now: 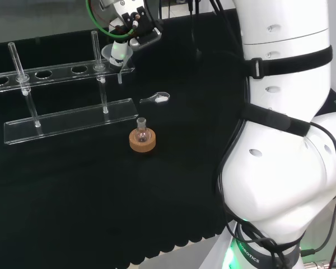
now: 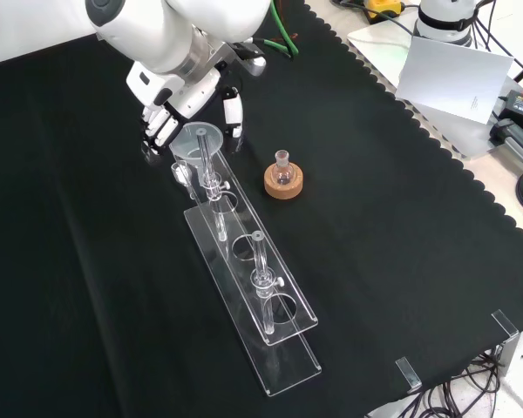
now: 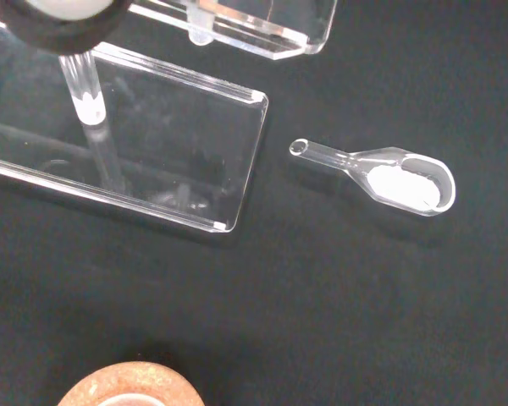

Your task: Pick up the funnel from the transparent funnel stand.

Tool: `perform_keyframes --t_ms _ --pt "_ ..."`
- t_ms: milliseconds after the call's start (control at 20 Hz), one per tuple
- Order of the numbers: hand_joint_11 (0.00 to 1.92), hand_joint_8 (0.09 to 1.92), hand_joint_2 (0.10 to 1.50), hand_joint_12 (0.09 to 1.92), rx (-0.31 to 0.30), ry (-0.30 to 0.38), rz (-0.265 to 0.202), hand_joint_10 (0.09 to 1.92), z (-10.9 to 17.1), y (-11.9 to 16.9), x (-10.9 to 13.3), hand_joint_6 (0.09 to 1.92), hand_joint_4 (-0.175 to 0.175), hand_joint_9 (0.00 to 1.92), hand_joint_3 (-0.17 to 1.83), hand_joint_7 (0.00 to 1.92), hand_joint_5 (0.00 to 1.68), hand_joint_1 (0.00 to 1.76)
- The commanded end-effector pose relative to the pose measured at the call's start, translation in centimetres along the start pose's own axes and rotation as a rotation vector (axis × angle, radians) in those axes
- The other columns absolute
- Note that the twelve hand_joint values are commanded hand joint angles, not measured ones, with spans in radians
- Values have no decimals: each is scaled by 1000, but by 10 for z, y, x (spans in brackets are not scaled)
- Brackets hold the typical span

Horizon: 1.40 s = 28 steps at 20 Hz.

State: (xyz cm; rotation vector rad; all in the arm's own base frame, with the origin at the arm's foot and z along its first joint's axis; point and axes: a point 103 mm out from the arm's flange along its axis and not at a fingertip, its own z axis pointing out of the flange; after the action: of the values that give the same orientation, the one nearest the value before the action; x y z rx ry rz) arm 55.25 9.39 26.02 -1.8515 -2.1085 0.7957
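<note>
A clear funnel [image 2: 198, 139] sits in the end hole of the transparent stand [image 2: 244, 252], its stem hanging below the upper shelf [image 1: 45, 73]. My hand [image 2: 167, 109] hovers just behind it in the front view. Its fingers [image 2: 157, 126] stand on one side of the funnel's rim and the thumb [image 2: 233, 113] on the other, with a gap still showing at the thumb. In the head view the hand [image 1: 123, 25] is above the funnel [image 1: 111, 55], a white fingertip [image 1: 119, 50] right at its rim. The wrist view looks down past a fingertip [image 3: 68, 13] onto the stand's base plate [image 3: 169, 161].
A small round flask on a cork ring [image 1: 142, 139] stands near the stand's base, and also shows as flask and ring [image 2: 283, 178]. A glass scoop with white powder [image 3: 398, 179] lies on the cloth beside the base's end, seen too as the scoop [image 1: 158, 99]. Two upright rods rise from the stand.
</note>
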Motion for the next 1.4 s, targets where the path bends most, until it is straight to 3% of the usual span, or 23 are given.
perform_keyframes --t_ms 50,350,800,1050,1400 --pt "384 777 670 1427 -4 -10 2 715 1 0 1 87 -104 489 334 122 274 750" --pt "435 772 668 1384 -43 -28 24 659 -3 -2 -1 87 -99 589 413 275 420 764" --pt "552 769 673 1287 -197 -68 52 562 -23 -20 -1 200 -88 849 492 534 559 812" --pt "576 780 665 1274 -202 -104 65 537 -43 -37 -4 524 -83 908 525 582 465 830" --pt "584 793 663 1271 -206 -135 115 546 -63 -75 -12 638 -80 914 535 592 438 831"
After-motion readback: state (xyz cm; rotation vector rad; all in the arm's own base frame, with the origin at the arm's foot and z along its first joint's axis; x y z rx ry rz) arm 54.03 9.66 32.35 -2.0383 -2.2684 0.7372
